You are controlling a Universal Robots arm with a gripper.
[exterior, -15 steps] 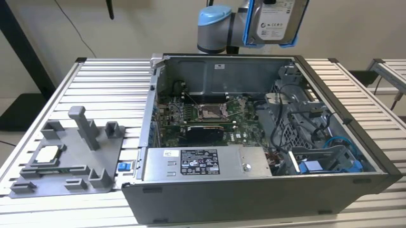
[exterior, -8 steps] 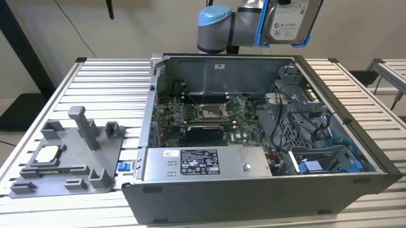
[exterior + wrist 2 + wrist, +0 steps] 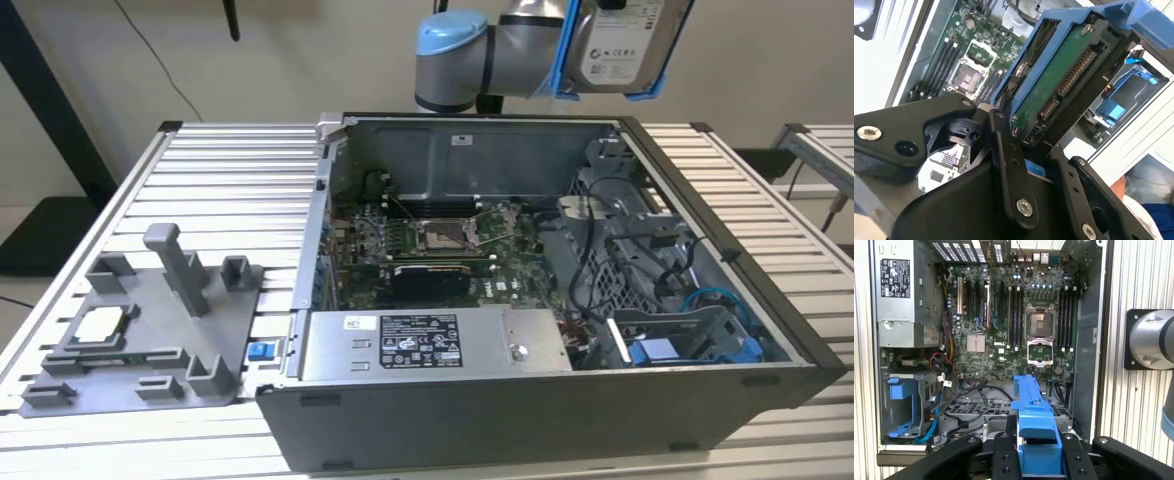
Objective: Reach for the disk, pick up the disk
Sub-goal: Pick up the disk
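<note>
Disk (image 3: 617, 45) between tight fingers (image 3: 1006, 460) above the open case (image 3: 467, 420), top out of frame

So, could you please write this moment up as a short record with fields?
gripper: shut on the disk, fingers on either side of its blue carrier frame
disk: held in the air above the computer case, clear of it
computer case: open, lying on the slatted table, motherboard exposed
blue drive bay: inside the case, no silver drive in it
grey fixture: on the table at the exterior view's left, with a small square chip on it
</note>
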